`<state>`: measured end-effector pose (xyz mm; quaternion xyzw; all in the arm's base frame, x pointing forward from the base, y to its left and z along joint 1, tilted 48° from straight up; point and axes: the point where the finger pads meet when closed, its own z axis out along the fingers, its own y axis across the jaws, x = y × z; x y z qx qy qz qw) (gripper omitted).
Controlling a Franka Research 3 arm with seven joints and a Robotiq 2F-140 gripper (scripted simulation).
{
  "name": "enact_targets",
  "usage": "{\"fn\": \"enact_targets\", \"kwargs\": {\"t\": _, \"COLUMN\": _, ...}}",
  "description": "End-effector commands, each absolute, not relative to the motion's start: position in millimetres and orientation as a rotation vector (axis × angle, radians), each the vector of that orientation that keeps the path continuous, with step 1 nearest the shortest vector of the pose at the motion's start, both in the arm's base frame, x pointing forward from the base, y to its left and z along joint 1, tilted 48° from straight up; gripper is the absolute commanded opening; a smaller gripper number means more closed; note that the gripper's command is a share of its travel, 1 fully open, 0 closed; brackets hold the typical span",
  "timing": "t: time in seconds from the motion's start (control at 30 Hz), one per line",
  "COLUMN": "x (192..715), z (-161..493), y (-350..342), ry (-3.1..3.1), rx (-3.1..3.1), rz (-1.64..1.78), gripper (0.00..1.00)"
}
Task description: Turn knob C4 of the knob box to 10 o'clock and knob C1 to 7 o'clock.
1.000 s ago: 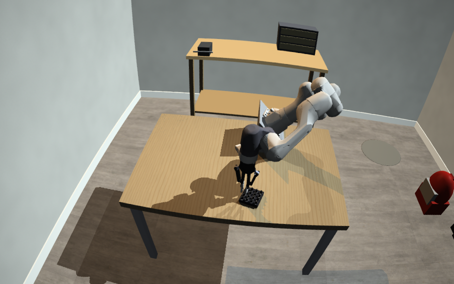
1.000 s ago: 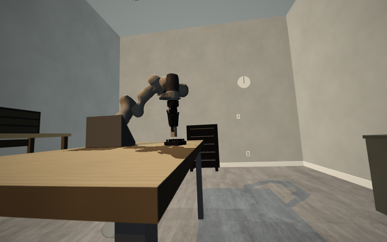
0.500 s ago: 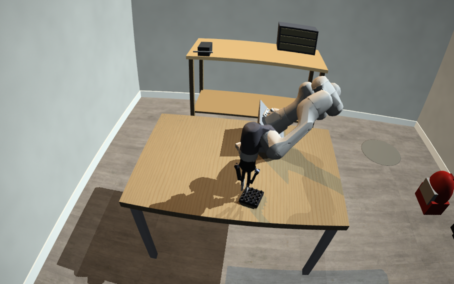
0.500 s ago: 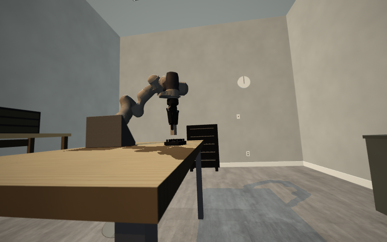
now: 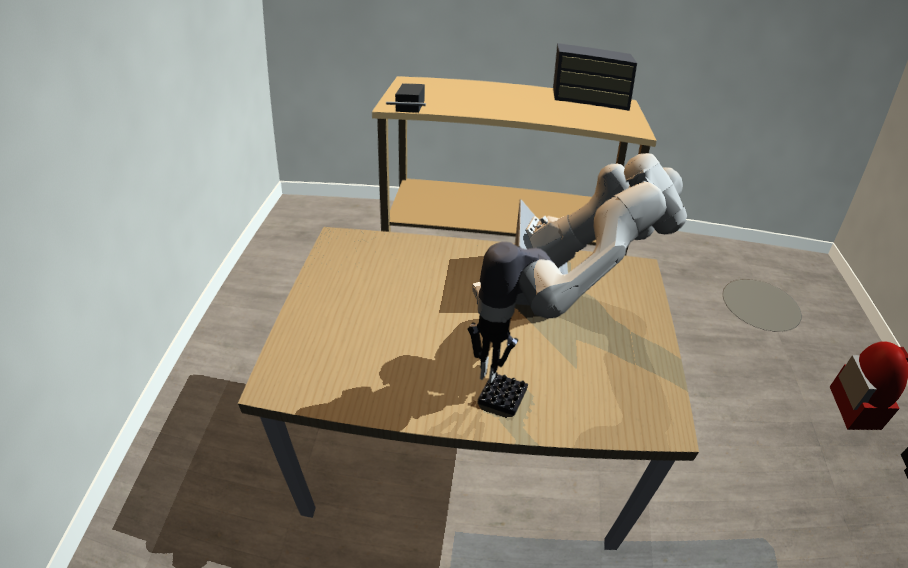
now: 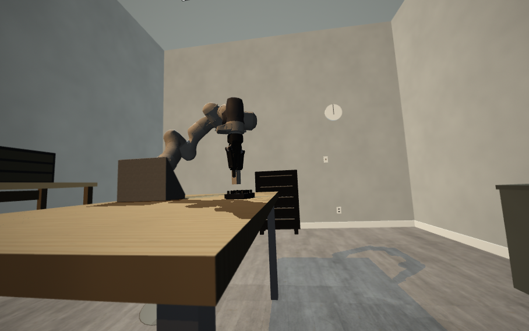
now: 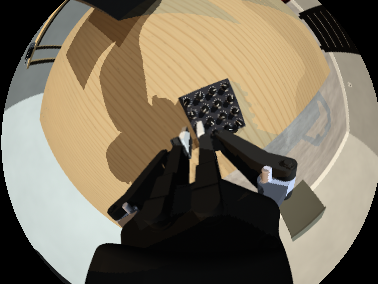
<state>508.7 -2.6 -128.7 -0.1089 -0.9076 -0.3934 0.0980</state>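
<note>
Standing flat near the table's (image 5: 287,348) (image 6: 136,230) (image 7: 165,60) edge, knob box (image 5: 503,395) (image 6: 239,194) (image 7: 212,105) looks nearly square (no long axis discernible; front unreadable). Gripper (image 5: 488,378) (image 6: 236,183) (image 7: 194,131), fingers slightly parted, grasps nothing, above the box. Knob-line directions: cannot tell.

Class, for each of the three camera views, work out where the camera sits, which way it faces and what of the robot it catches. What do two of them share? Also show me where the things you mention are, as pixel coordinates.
Top: high above the table's near side, facing down across the table (image 5: 361,288) (image 6: 116,230) (image 7: 165,60) toward the shelf bench; shows most of the arm (image 5: 632,214) (image 6: 198,129) and the gripper (image 5: 488,376) (image 6: 236,183) (image 7: 194,131).
Exterior: just above tabletop height beyond one end, facing along the table; arm and gripper show.
Wrist: on the arm's end, facing past the fingers; mainly gripper shows.
Top and wrist share the knob box (image 5: 503,395) (image 6: 239,196) (image 7: 212,106).
</note>
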Motion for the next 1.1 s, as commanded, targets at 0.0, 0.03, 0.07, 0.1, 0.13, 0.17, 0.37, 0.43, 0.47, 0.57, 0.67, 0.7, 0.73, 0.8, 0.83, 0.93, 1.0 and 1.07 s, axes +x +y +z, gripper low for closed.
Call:
{"fn": "enact_targets", "kwargs": {"t": 0.0, "x": 508.6, "z": -126.5, "y": -0.7, "ry": -2.598, "rx": -0.516, "rz": -1.122, "gripper": 0.12}}
{"fn": "enact_targets", "kwargs": {"t": 0.03, "x": 508.4, "z": -126.6, "y": -0.8, "ry": -2.589, "rx": -0.535, "rz": -1.116, "gripper": 0.12}}
{"fn": "enact_targets", "kwargs": {"t": 0.07, "x": 508.2, "z": -126.6, "y": -0.9, "ry": -2.58, "rx": -0.555, "rz": -1.111, "gripper": 0.12}}
{"fn": "enact_targets", "kwargs": {"t": 0.1, "x": 508.1, "z": -126.6, "y": -1.1, "ry": -2.57, "rx": -0.574, "rz": -1.106, "gripper": 0.12}}
{"fn": "enact_targets", "kwargs": {"t": 0.13, "x": 507.9, "z": -126.6, "y": -1.2, "ry": -2.561, "rx": -0.593, "rz": -1.1, "gripper": 0.12}}
{"fn": "enact_targets", "kwargs": {"t": 0.17, "x": 507.8, "z": -126.7, "y": -1.3, "ry": -2.552, "rx": -0.612, "rz": -1.095, "gripper": 0.12}}
{"fn": "enact_targets", "kwargs": {"t": 0.37, "x": 507.0, "z": -126.7, "y": -1.9, "ry": -2.498, "rx": -0.717, "rz": -1.064, "gripper": 0.12}}
{"fn": "enact_targets", "kwargs": {"t": 0.43, "x": 506.7, "z": -126.7, "y": -2.2, "ry": -2.478, "rx": -0.753, "rz": -1.052, "gripper": 0.12}}
{"fn": "enact_targets", "kwargs": {"t": 0.47, "x": 506.6, "z": -126.6, "y": -2.3, "ry": -2.468, "rx": -0.77, "rz": -1.047, "gripper": 0.12}}
{"fn": "enact_targets", "kwargs": {"t": 0.57, "x": 506.3, "z": -126.6, "y": -2.6, "ry": -2.438, "rx": -0.823, "rz": -1.03, "gripper": 0.12}}
{"fn": "enact_targets", "kwargs": {"t": 0.67, "x": 506.0, "z": -126.5, "y": -3.0, "ry": -2.407, "rx": -0.874, "rz": -1.012, "gripper": 0.12}}
{"fn": "enact_targets", "kwargs": {"t": 0.7, "x": 505.9, "z": -126.4, "y": -3.1, "ry": -2.396, "rx": -0.891, "rz": -1.007, "gripper": 0.12}}
{"fn": "enact_targets", "kwargs": {"t": 0.73, "x": 505.9, "z": -126.4, "y": -3.3, "ry": -2.386, "rx": -0.908, "rz": -1.001, "gripper": 0.12}}
{"fn": "enact_targets", "kwargs": {"t": 0.8, "x": 505.9, "z": -126.4, "y": -3.3, "ry": -2.386, "rx": -0.908, "rz": -1.001, "gripper": 0.12}}
{"fn": "enact_targets", "kwargs": {"t": 0.83, "x": 505.7, "z": -126.3, "y": -3.6, "ry": -2.357, "rx": -0.953, "rz": -0.985, "gripper": 0.12}}
{"fn": "enact_targets", "kwargs": {"t": 0.93, "x": 505.5, "z": -126.1, "y": -4.0, "ry": -2.324, "rx": -1.003, "rz": -0.967, "gripper": 0.12}}
{"fn": "enact_targets", "kwargs": {"t": 1.0, "x": 505.4, "z": -125.9, "y": -4.2, "ry": -2.302, "rx": -1.036, "rz": -0.955, "gripper": 0.12}}
{"fn": "enact_targets", "kwargs": {"t": 1.07, "x": 505.4, "z": -125.8, "y": -4.5, "ry": -2.279, "rx": -1.068, "rz": -0.942, "gripper": 0.12}}
